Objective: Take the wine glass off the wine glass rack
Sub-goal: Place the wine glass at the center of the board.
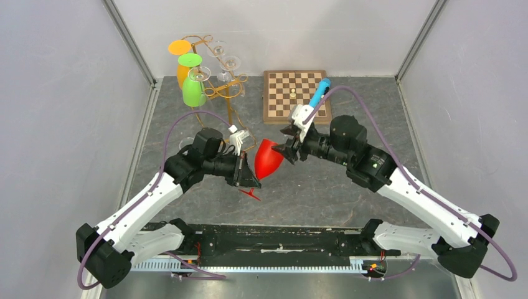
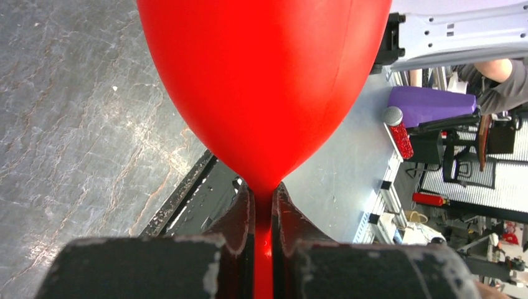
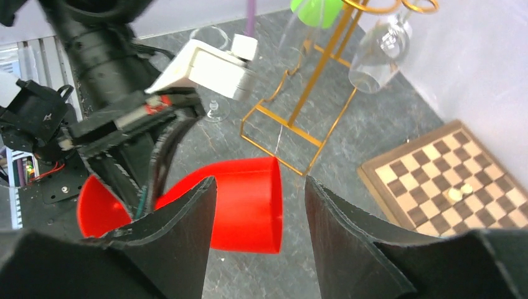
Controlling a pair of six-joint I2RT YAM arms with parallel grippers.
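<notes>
The red glass (image 1: 269, 159) is off the rack (image 1: 231, 112) and hangs in the air over the table's middle, between the two arms, with the rack well apart to the far left. The left claw (image 1: 251, 177) is pressed together on the stem just under the bowl; its wrist view shows the stem (image 2: 263, 249) pinched between both fingers with the bowl swelling away from them. The glass lies nearly level. Its long axis runs from the foot, low and near by the left claw, up and rightward to the open rim (image 3: 274, 205), which faces the right claw (image 1: 287, 149). That claw sits just beside the rim with its jaws spread; in its own view the rim shows in the gap between the fingers (image 3: 187, 212), and no finger looks closed on it. The left arm alone appears to carry the glass, and will probably hand it over to the right arm next.
</notes>
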